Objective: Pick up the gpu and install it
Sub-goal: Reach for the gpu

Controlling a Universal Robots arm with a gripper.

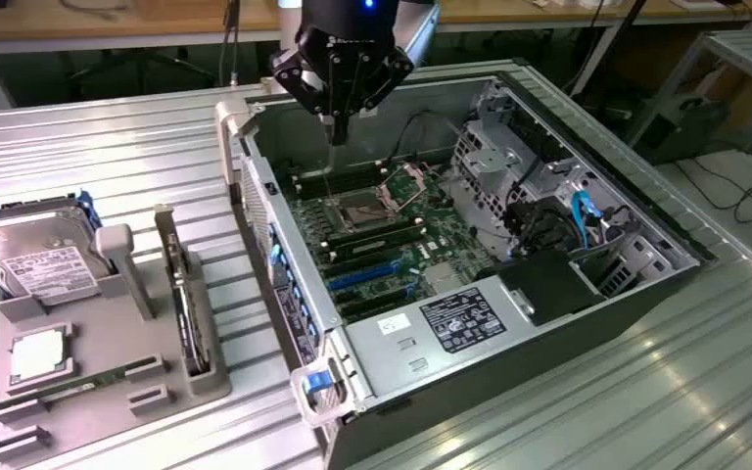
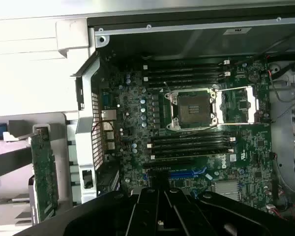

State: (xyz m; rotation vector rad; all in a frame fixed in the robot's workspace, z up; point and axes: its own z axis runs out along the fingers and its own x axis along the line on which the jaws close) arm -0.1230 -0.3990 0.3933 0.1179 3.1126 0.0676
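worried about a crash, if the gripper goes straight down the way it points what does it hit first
Most likely the motherboard in the open computer case, near the CPU socket. Nothing shows between it and the shut gripper, though depth makes the exact spot uncertain.

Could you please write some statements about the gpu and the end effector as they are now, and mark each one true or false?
1. The gpu stands on edge in the grey tray. True.
2. The end effector holds the gpu. False: it is shut on nothing, above the open computer case.
3. The hard drive lies inside the case. False: it sits in the tray.
4. The CPU socket has its cover open. True.
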